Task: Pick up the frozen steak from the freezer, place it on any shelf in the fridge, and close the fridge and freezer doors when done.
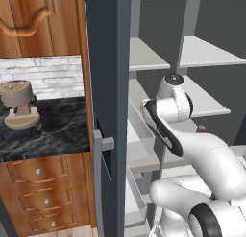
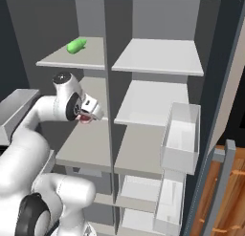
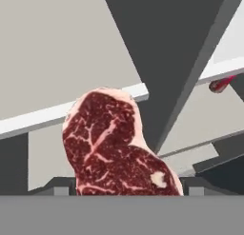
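We have the flat dark-red marbled frozen steak (image 3: 119, 146) pinched between the fingers of the white two-finger gripper (image 2: 87, 116). In the hand view the slab stands right in front of the lens, its lower edge down where the fingertips sit, so the jaws are closed on it rather than spread. In the right base view only a red sliver of it shows under the hand.

The steak is off the shelves, held in the air inside the left-hand grey-walled freezer compartment (image 2: 48, 25), just above its pale grey middle shelf (image 2: 88, 144). We judge it's held edge-on like this so it clears the shelf lips when pulled out.

Both tall slate-grey doors stand open: the freezer door (image 1: 108, 63) with its grey bar handle (image 1: 98, 183), and the fridge door's edge (image 2: 225, 87). That keeps the path free for the transfer.

Target is the right-hand fridge compartment; its pale grey shelves (image 2: 158, 56) look bare but for a small red item, so any works. A small elongated green item (image 2: 76, 45) lies on the freezer's top shelf, well clear of the hand.

Next, as we see it: carry the steak across the centre divider (image 2: 108, 87), set it down, then shut both doors.
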